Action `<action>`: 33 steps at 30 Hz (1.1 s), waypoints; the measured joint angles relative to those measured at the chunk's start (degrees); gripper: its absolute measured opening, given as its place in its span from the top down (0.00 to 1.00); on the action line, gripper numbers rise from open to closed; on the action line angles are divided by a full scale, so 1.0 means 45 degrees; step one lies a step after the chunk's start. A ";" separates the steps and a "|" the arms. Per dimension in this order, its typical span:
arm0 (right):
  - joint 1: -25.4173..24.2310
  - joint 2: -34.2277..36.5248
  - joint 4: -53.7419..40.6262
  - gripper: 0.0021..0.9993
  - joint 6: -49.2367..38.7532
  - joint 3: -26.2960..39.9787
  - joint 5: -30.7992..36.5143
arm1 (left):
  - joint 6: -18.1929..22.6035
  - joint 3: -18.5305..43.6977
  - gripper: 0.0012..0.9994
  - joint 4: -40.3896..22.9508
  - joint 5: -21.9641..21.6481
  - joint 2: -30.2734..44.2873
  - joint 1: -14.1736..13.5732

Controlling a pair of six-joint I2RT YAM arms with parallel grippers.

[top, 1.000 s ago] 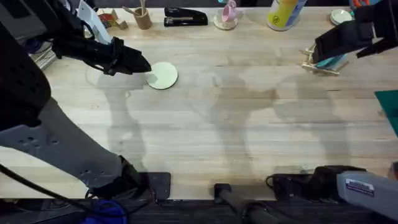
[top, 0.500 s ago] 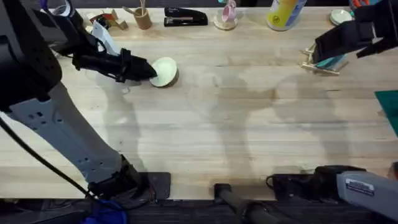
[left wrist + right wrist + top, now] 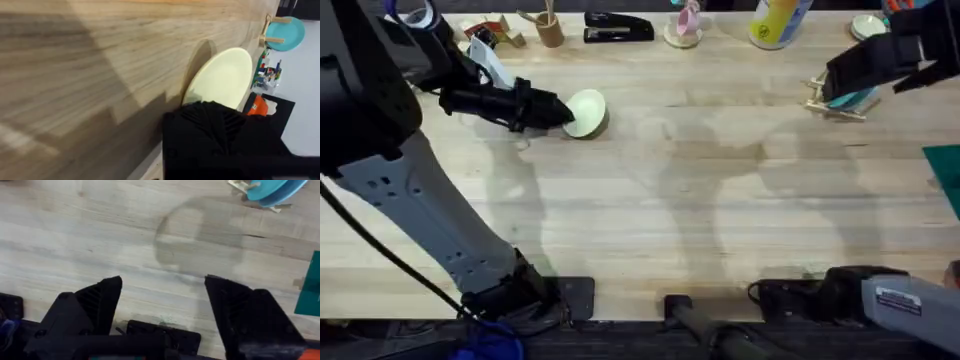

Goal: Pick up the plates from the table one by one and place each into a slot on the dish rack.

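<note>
A pale cream-yellow plate (image 3: 587, 112) is at the back left of the table (image 3: 650, 210). My left gripper (image 3: 558, 113) reaches in from the left and is shut against its near edge. In the left wrist view a black finger (image 3: 220, 137) covers the rim of the plate (image 3: 222, 77), which looks tilted up over its shadow. The dish rack (image 3: 832, 104) stands at the back right with a teal plate (image 3: 857, 99) in it. My right gripper (image 3: 868, 66) hovers high over the table. Its fingers (image 3: 95, 305) stand wide apart with nothing between them, the teal plate (image 3: 272, 190) farther off.
Along the back edge stand a cup of sticks (image 3: 548, 28), a black stapler (image 3: 618, 26), a pink item (image 3: 688, 24), a yellow bottle (image 3: 780, 20) and a small pale dish (image 3: 867, 25). A teal sheet (image 3: 946, 172) lies at the right edge.
My left gripper slid right onto the cream plate's edge. The plate shifted slightly and tipped. The right arm has not moved.
</note>
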 joint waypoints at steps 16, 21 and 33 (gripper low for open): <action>0.0000 0.0000 0.0000 0.00 0.0004 0.0000 -0.0005 | -0.0034 0.0000 0.96 0.0010 0.0000 0.0000 0.0000; 0.0000 0.0000 0.0036 0.00 0.0000 0.0000 -0.0005 | -0.0034 0.0000 0.96 0.0024 0.0000 0.0000 0.0000; 0.0183 0.0560 0.1614 0.00 0.2061 0.0010 -0.1402 | -0.0036 0.0000 0.96 0.0039 -0.0002 0.0000 0.0000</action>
